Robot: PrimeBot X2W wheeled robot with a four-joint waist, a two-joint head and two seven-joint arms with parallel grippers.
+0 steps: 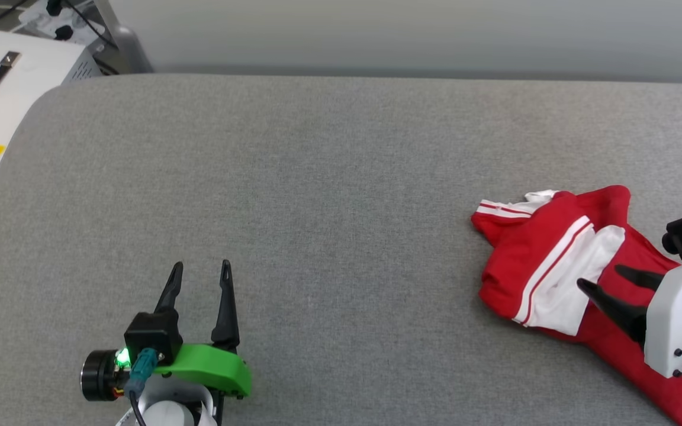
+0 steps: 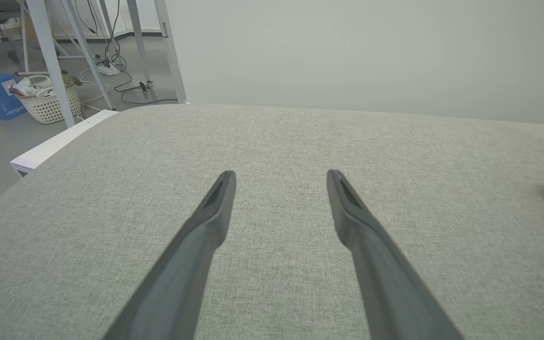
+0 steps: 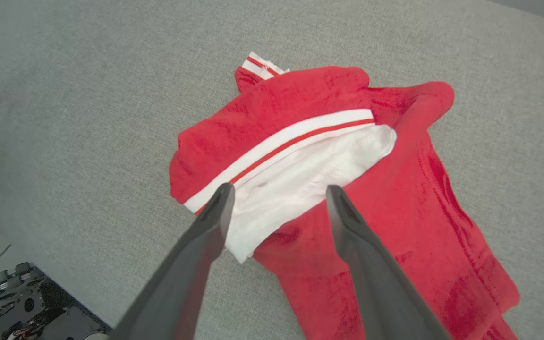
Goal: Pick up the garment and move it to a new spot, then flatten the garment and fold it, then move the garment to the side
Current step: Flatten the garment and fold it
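1. Grey cloth covers the worktop [image 1: 317, 177], and a pale wall stands behind it.
2. The shirt [image 1: 530, 254] lies crumpled near the worktop's right side, with a white sleeve on top. Its lower part runs out of the head view.
3. The right hand [image 1: 600, 276] hovers over the white sleeve, fingers spread, pinching nothing. The left hand [image 1: 202, 264] is well apart over bare worktop, also spread.
4. If the right hand closes here, I think it may catch just the sleeve or one layer. The shirt would then hang twisted and be harder to flatten.
5. A low drag could push the shirt off the right side.
6. A white box [image 1: 3, 89] sits beyond the far left corner. A basket [image 2: 50, 101] and cables [image 2: 111, 66] lie on the floor. None of them blocks the way to the middle.
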